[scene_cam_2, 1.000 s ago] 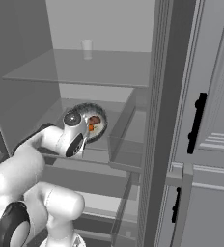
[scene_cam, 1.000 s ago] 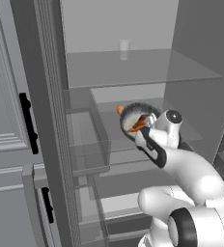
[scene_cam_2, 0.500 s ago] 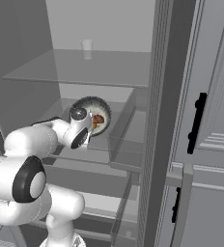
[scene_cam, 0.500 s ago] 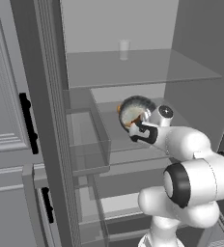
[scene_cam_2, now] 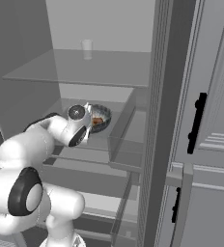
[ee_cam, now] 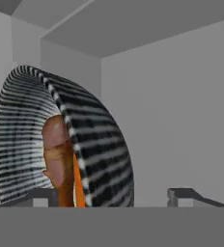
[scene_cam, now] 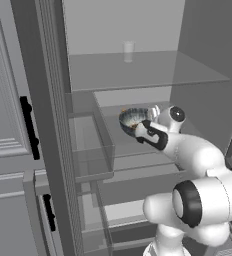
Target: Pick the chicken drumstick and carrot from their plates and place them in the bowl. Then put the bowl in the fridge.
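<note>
- Dark finger tips of the gripper (ee_cam: 112,198) stand wide apart, the bowl's (ee_cam: 92,144) rim between them but no longer pinched; a second ago the jaws were clamped on it.
- That release suggests the bowl now rests on the fridge's (scene_cam: 48,100) middle shelf (scene_cam: 138,150), so the task looks almost done.
- In the hand view the bowl sits at nine o'clock: banded grey outside, pale inside, round and wide.
- Inside it lie the golden-brown drumstick (ee_cam: 57,154) and, touching it, the slim orange carrot (ee_cam: 77,185).
- Clear glass shelves, flat grey walls; a small pale cup (scene_cam: 129,51) stands at twelve o'clock above.
</note>
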Tool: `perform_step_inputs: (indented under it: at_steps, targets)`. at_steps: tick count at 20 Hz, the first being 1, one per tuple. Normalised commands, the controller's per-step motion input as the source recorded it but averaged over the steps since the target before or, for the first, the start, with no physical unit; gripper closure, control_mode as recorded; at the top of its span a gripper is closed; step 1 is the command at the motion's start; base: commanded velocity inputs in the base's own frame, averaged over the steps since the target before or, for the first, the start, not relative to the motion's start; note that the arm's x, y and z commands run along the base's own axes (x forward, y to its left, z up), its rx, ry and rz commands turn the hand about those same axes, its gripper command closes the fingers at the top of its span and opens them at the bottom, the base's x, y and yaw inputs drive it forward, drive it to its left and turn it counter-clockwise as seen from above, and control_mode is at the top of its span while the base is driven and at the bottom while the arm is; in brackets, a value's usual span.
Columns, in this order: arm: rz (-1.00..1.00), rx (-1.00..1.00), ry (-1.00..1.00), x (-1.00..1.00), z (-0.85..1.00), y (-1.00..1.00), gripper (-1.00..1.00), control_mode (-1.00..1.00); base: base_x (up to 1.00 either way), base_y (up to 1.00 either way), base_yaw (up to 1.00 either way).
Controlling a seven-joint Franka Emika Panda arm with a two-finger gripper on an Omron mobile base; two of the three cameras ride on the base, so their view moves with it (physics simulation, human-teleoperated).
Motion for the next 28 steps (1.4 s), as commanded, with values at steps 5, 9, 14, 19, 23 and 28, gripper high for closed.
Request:
perform_step_inputs:
  at_steps: [5, 9, 14, 19, 23, 28]
  targets:
    - [0.0, 0.0, -0.4, -0.54, 0.52, 0.01, -1.0, -1.0, 0.0, 0.0, 0.0]
    - [0.0, 0.0, -0.31, -0.78, 0.67, 0.01, -1.0, -1.0, 0.0, 0.0, 0.0]
    - [0.04, 0.0, -0.11, -0.94, 0.97, 0.02, -1.0, -1.0, 0.0, 0.0, 0.0]
    - [0.08, -0.02, 0.16, -1.0, 1.0, 0.0, -1.0, -1.0, 0.0, 0.0, 0.0]
    - [0.05, -0.1, 0.38, -0.95, 0.86, 0.0, -1.0, -1.0, 0.0, 0.0, 0.0]
    - [0.01, -0.26, 0.27, -0.87, 0.01, 0.05, -1.0, -1.0, 0.0, 0.0, 0.0]
